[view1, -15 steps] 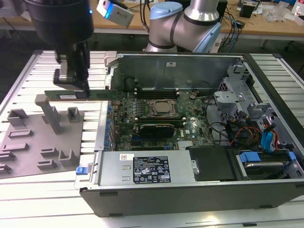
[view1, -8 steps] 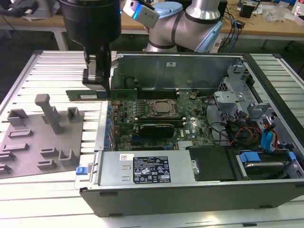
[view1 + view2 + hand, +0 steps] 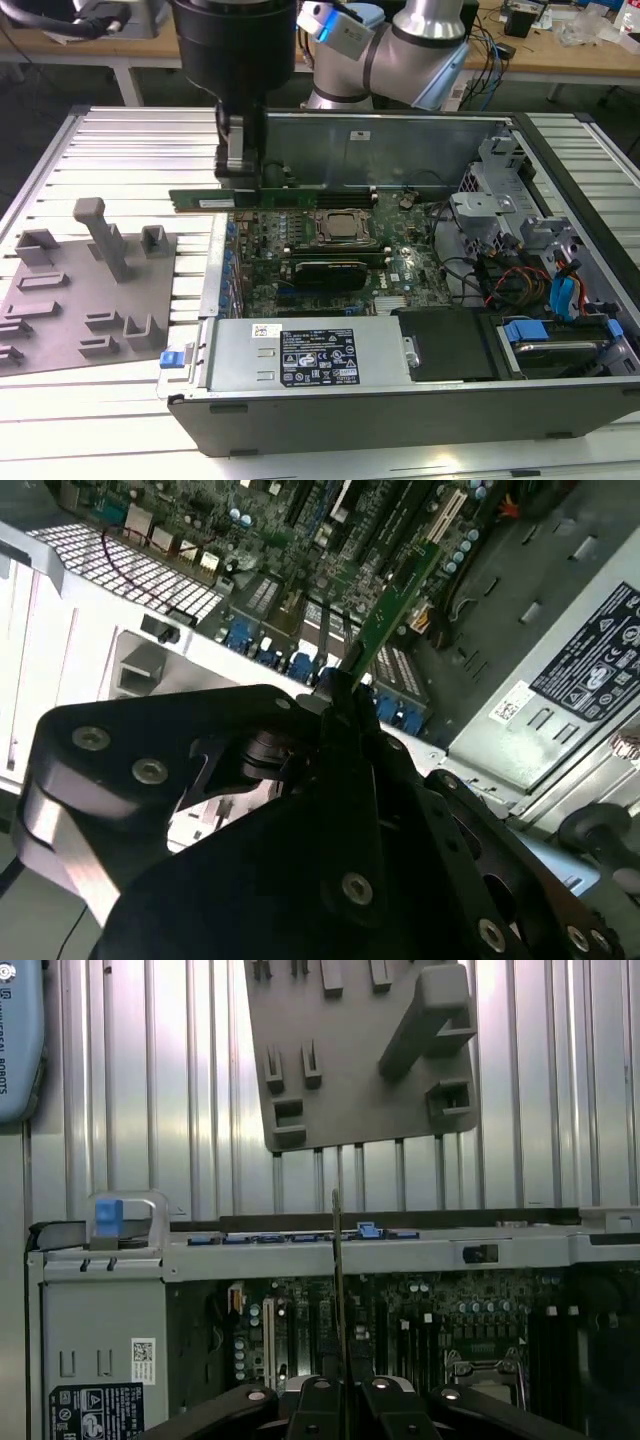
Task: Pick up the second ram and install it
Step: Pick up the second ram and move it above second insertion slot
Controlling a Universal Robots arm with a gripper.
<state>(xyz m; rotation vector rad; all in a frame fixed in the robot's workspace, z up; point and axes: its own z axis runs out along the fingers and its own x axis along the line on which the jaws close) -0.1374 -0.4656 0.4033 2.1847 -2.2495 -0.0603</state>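
My gripper [image 3: 240, 185] is shut on the second ram [image 3: 200, 201], a long thin green board held level and on edge. It hangs above the open computer case's wall on the exterior view's left, just over the back of the motherboard [image 3: 300, 250]. The square silver CPU socket [image 3: 343, 228] lies a little to its right and nearer. In the second wrist view the ram [image 3: 392, 605] sticks out of the black fingers [image 3: 340, 695] over the board. The first wrist view shows the ram [image 3: 337, 1280] edge-on as a thin line rising from the gripper [image 3: 340, 1392].
A grey fixture plate [image 3: 60, 310] with upright holders lies on the slatted table at the exterior view's left. Inside the case, a power supply [image 3: 310, 355] sits at the front, and drive bays with cables [image 3: 540, 270] fill the right side.
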